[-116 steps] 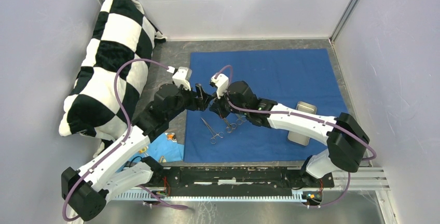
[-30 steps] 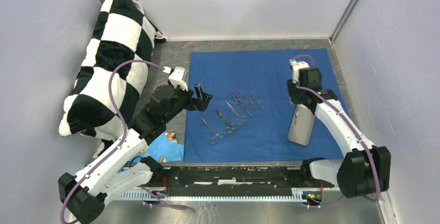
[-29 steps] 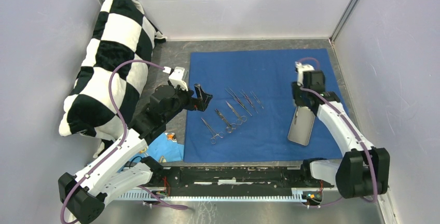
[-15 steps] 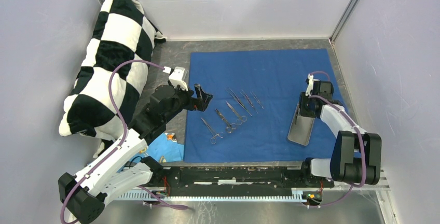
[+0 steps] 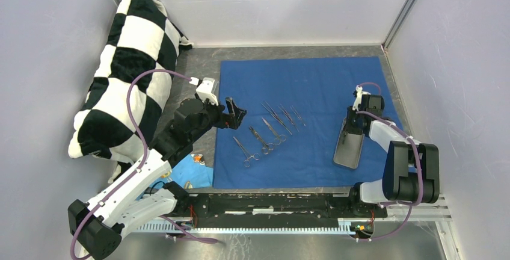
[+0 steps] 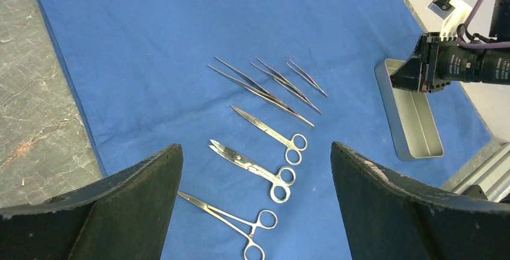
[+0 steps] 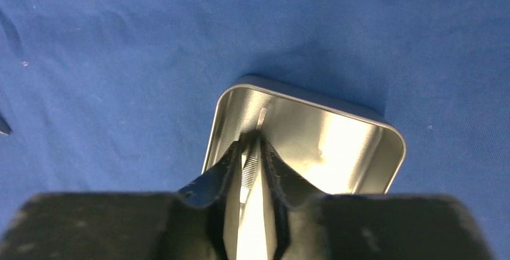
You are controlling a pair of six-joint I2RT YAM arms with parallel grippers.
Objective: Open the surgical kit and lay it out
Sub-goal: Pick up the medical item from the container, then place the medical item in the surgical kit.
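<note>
The dark blue cloth (image 5: 313, 85) of the surgical kit lies spread flat. Several silver scissors and tweezers (image 5: 267, 130) lie in a row on its left half, also in the left wrist view (image 6: 264, 127). The steel tray (image 5: 350, 151) sits on the cloth's right side. My right gripper (image 5: 349, 129) reaches down into the tray (image 7: 343, 145). Its fingers are drawn in on a ribbed silver pair of tweezers (image 7: 250, 167) there, the right gripper (image 7: 252, 142) shut on it. My left gripper (image 5: 236, 115) hovers wide open above the instruments (image 6: 255, 145), holding nothing.
A black-and-white checkered pillow (image 5: 126, 67) leans against the left wall. A light blue cloth scrap (image 5: 192, 173) lies off the cloth's near left corner. Grey stone tabletop (image 6: 36, 91) shows left of the cloth. Walls close in on three sides.
My right arm came back from the instrument row to the tray, lowered into it, and its jaws narrowed around the tweezers. The left arm has stayed still and open.
</note>
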